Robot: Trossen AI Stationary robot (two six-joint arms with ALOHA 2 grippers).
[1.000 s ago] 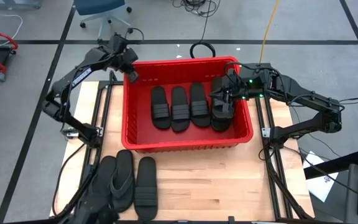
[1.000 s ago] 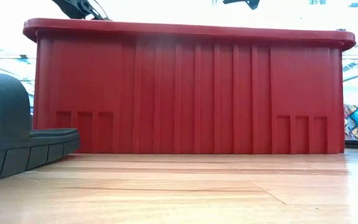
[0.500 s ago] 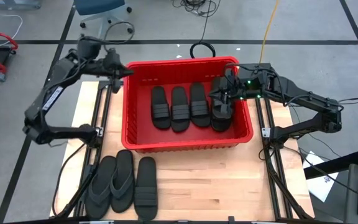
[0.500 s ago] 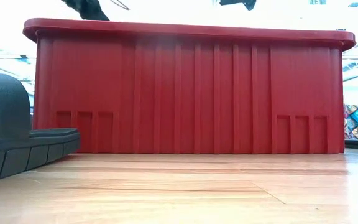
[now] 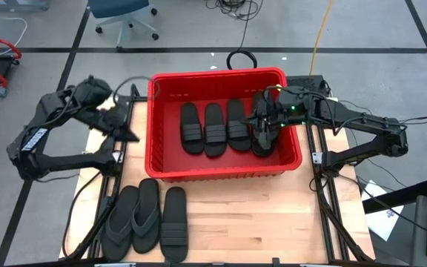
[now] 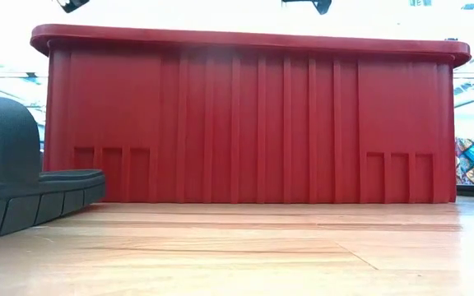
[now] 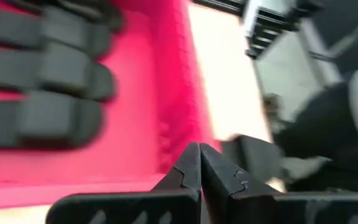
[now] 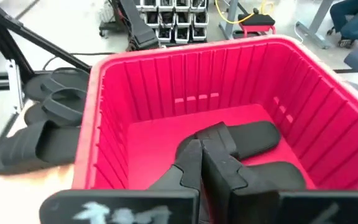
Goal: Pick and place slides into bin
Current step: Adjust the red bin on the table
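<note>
The red bin [image 5: 221,169] stands mid-table and also fills the low view [image 6: 245,123]. Several black slides lie side by side on its floor [image 5: 215,127]. My right gripper [image 5: 262,122] is above the bin, shut, over the rightmost slide [image 5: 264,142]. Its fingertips [image 8: 199,147] point down over that slide. My left gripper [image 5: 130,136] is shut and empty, left of the bin over the table [image 7: 199,148]. Three more slides lie on the table near the front left: two flip-flops [image 5: 133,219] and one band slide [image 5: 173,222]. My right gripper comes slanting down from the table's right over the rightmost slide's band strap. Its own fingers hide what is right beneath them, so I cannot tell whether they touch the strap. The slide lies along the bin floor beside the others.
The bin's walls [image 8: 166,81] stand below my right gripper. Black frame rails run along both table sides [image 5: 118,159]. Bare wood lies in front of the bin [image 5: 258,222]. A slide's edge shows at the low view's left [image 6: 6,164].
My left gripper has swung from the bin's far left corner toward the table's left and near edges, away from the bin, staying shut. My right gripper has shifted a little toward the table's left over the rightmost slide. The slides have stayed where they were.
</note>
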